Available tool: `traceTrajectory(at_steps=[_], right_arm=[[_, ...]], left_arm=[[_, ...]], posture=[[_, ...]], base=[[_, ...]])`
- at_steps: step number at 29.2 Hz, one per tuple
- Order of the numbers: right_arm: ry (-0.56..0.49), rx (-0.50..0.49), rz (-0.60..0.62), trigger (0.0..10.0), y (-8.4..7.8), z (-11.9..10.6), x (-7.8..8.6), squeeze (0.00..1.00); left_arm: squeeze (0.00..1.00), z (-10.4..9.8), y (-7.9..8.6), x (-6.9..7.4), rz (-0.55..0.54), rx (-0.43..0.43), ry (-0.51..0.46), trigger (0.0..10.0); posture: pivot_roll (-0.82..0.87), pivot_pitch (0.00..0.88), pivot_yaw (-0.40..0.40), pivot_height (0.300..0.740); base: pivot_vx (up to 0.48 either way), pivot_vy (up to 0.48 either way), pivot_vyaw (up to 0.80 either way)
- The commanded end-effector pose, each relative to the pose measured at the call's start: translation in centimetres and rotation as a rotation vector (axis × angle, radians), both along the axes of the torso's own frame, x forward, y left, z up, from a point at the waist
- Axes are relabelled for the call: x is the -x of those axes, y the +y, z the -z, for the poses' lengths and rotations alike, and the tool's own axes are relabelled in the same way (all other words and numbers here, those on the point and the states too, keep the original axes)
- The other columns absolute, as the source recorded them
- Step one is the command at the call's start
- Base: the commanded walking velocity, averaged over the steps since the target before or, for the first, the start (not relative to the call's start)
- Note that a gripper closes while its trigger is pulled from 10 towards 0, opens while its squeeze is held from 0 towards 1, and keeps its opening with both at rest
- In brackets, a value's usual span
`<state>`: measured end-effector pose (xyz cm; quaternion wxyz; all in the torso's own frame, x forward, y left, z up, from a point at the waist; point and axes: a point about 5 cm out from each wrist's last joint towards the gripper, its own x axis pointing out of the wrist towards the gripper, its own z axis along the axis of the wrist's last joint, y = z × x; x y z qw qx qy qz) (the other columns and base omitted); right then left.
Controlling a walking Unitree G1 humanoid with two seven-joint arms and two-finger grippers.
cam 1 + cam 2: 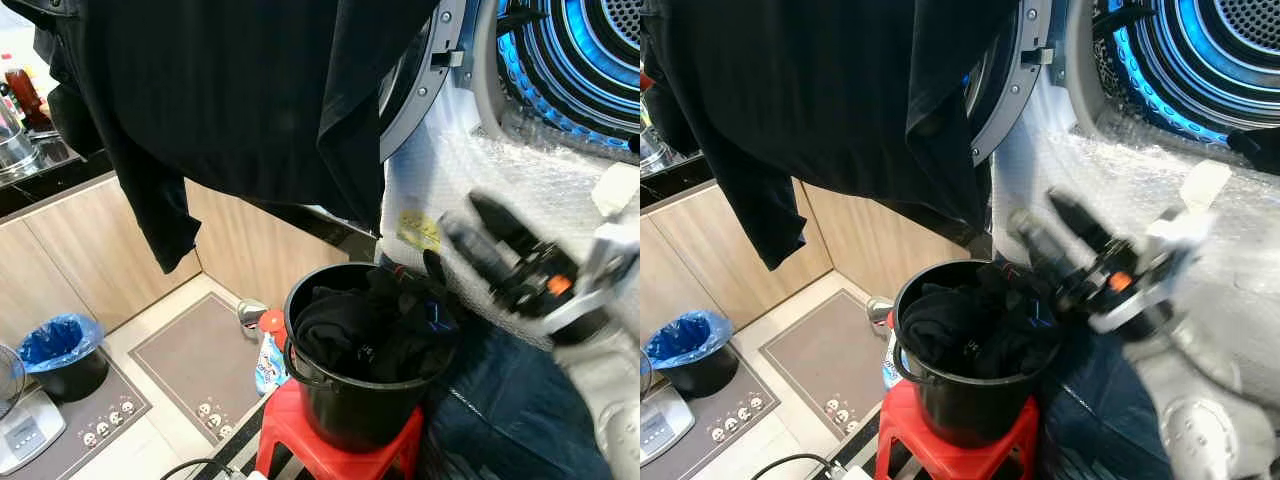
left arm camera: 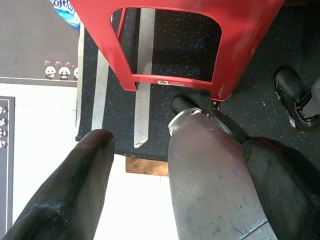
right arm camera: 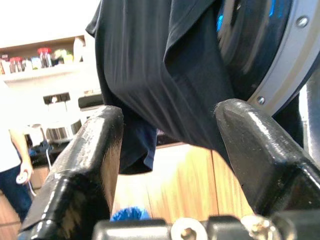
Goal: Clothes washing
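Note:
A large black garment (image 1: 240,100) hangs draped over the open washer door (image 1: 425,85), covering the upper left of the eye views. The drum (image 1: 580,50) glows blue at the top right. Below stands a black bucket (image 1: 350,405) full of dark clothes (image 1: 370,325), set on a red stool (image 1: 335,455). My right gripper (image 1: 465,218) is blurred, open and empty, just right of and above the bucket, pointing at the hanging garment (image 3: 160,65). My left gripper (image 2: 180,142) hangs low and open, facing the floor by the stool's legs (image 2: 175,45).
Bubble wrap (image 1: 500,170) covers the washer front. Wooden cabinets (image 1: 90,250) line the left. A bin with a blue liner (image 1: 60,345), a scale (image 1: 25,425) and grey mats (image 1: 190,355) lie on the floor. A person (image 3: 10,165) stands far back.

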<state>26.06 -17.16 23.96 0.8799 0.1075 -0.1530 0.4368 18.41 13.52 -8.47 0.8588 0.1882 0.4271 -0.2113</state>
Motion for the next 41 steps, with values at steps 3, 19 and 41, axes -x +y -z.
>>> traceTrajectory(at_steps=[3,19,41], right_arm=[[0.023,0.081,0.019,10.0,0.7,1.2,-0.1,0.00],[0.227,0.277,0.344,10.0,0.8,7.9,-2.2,0.00],[0.360,0.482,0.682,10.0,-2.4,12.9,-4.3,0.00]], left_arm=[[0.00,0.5,0.9,1.0,-0.015,-0.022,0.051,10.0],[0.00,0.8,0.7,1.6,-0.017,-0.008,0.061,10.0],[0.00,1.1,0.5,2.4,-0.017,-0.002,0.085,10.0]], posture=[[-0.12,0.005,0.064,0.740],[-0.12,0.019,0.058,0.740],[-0.12,0.007,0.041,0.740]], base=[[0.000,0.000,0.00],[0.000,0.000,0.00],[0.000,0.000,0.00]])
